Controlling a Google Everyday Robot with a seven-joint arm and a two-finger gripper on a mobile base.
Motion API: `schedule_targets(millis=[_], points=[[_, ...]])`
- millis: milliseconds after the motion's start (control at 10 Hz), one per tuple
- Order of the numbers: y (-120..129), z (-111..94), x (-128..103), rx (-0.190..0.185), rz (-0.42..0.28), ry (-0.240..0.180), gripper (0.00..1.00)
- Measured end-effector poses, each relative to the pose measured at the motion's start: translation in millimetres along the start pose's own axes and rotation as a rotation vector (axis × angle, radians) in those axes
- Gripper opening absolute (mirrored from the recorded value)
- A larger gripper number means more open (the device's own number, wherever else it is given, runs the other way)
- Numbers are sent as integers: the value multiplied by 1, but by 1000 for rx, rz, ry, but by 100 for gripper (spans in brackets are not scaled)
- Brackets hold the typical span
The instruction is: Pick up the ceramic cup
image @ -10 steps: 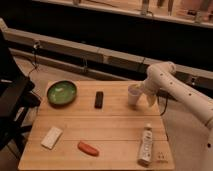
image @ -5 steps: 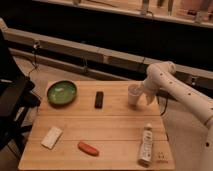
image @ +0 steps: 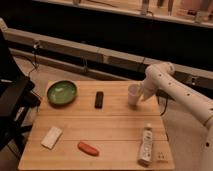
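The ceramic cup point(image: 133, 94) is white and stands upright near the back right of the wooden table point(image: 110, 125). My gripper point(image: 140, 93) is at the cup's right side, right against it, at the end of the white arm point(image: 172, 90) that reaches in from the right. The cup still rests on the table.
A green bowl point(image: 62, 92) sits at the back left. A black remote point(image: 99, 99) lies left of the cup. A white bottle point(image: 145, 144) lies at the front right, an orange carrot point(image: 88, 148) at the front middle, a white sponge point(image: 52, 137) at the front left.
The gripper has moved slightly left, closer against the cup's right side. The cup and other objects have not moved.
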Motion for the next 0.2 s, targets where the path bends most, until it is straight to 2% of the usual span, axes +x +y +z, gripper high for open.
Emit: schedule_targets(millis=[100, 200], points=[[2, -2, 2, -3, -9, -1, 3], [1, -7, 3, -12, -29, -1, 0]])
